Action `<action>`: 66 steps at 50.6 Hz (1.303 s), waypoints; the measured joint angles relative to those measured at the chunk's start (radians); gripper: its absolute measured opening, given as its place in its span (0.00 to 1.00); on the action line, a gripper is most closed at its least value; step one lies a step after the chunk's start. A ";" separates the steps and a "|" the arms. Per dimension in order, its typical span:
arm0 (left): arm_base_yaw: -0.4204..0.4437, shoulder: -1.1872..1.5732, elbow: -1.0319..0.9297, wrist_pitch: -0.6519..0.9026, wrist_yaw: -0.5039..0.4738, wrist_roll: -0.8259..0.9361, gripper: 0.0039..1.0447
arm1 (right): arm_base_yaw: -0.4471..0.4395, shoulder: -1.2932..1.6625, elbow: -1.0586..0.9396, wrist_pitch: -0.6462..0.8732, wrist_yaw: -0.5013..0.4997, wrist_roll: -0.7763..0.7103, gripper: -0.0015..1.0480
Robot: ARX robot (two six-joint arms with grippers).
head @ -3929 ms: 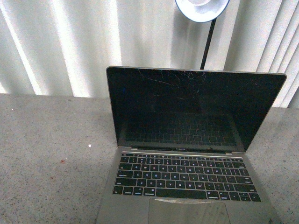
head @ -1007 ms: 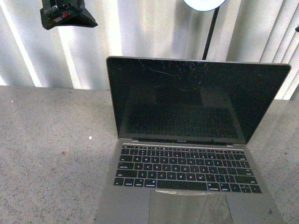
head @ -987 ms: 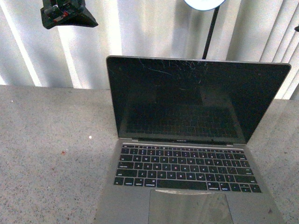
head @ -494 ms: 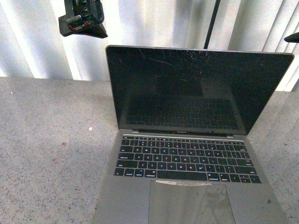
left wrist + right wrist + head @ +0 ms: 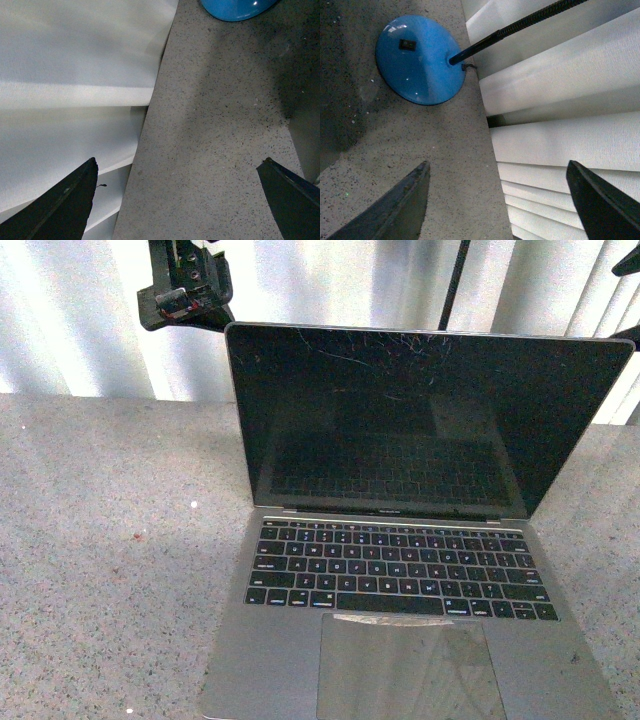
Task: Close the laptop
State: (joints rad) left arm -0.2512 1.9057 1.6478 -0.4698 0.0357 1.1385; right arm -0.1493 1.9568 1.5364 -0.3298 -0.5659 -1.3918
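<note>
We see the table (image 5: 100, 540) carrying the laptop (image 5: 400, 490), open with its screen upright, just before us. Our left gripper (image 5: 178, 160) hangs by the screen's top left corner and our right gripper (image 5: 498, 162) near its top right corner. Both gape wide, holding nothing.

Our left gripper (image 5: 186, 295) is black and blocky with a small red mark (image 5: 177, 302); its fingers (image 5: 62, 207) are dark, tapered wedges.
</note>
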 joint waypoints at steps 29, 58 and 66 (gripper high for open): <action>-0.009 0.005 -0.006 -0.031 0.058 -0.030 0.04 | 0.019 0.006 0.019 -0.085 -0.034 0.016 0.03; -0.044 0.018 0.010 -0.073 0.105 -0.067 0.03 | 0.040 0.013 0.051 -0.199 -0.081 0.080 0.03; -0.048 0.019 0.011 -0.079 0.106 -0.066 0.03 | 0.046 0.013 0.051 -0.227 -0.082 0.083 0.03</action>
State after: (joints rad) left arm -0.2989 1.9244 1.6592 -0.5484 0.1417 1.0721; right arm -0.1032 1.9697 1.5875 -0.5564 -0.6483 -1.3087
